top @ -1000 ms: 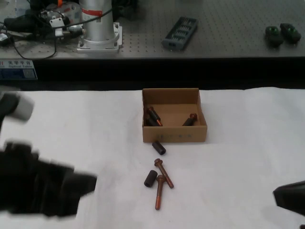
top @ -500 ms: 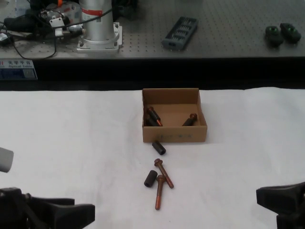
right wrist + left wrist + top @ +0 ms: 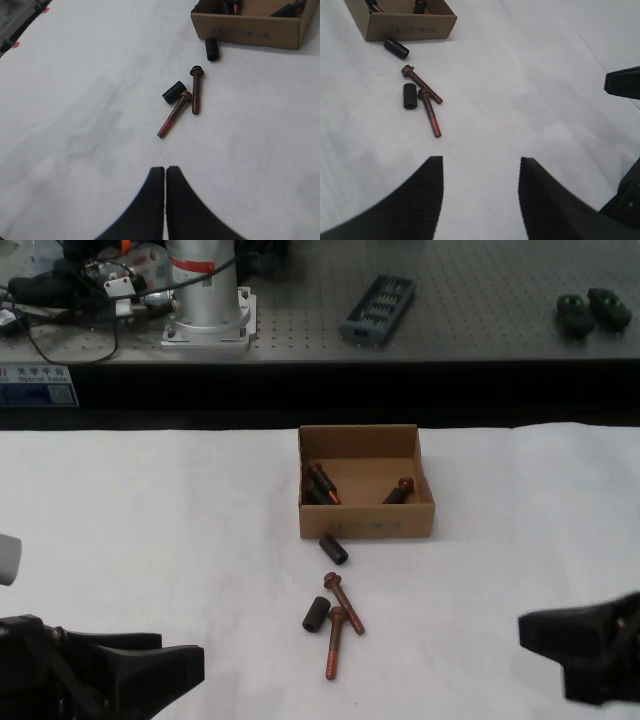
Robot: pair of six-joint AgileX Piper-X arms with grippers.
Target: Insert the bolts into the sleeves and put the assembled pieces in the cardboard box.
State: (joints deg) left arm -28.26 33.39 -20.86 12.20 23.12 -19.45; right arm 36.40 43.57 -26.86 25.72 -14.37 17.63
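Black left tool (image 3: 480, 167) hung spread, right tool (image 3: 165, 172) pressed together, both empty. Two bolts (image 3: 333, 645) and loose sleeves (image 3: 316, 613) lay on the white counter (image 3: 150, 520) at six o'clock from the cardboard box (image 3: 366, 524); gripping a bolt mid-shank looked the surest start.

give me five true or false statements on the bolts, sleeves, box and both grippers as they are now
1. Two bolts lie loose on the white cloth in front of the cardboard box. True.
2. The left gripper is shut. False: its fingers stand apart, with nothing between them.
3. The right gripper holds a bolt. False: it is shut on nothing.
4. A sleeve lies near the box's front wall. True.
5. The box is empty. False: dark pieces lie inside it.
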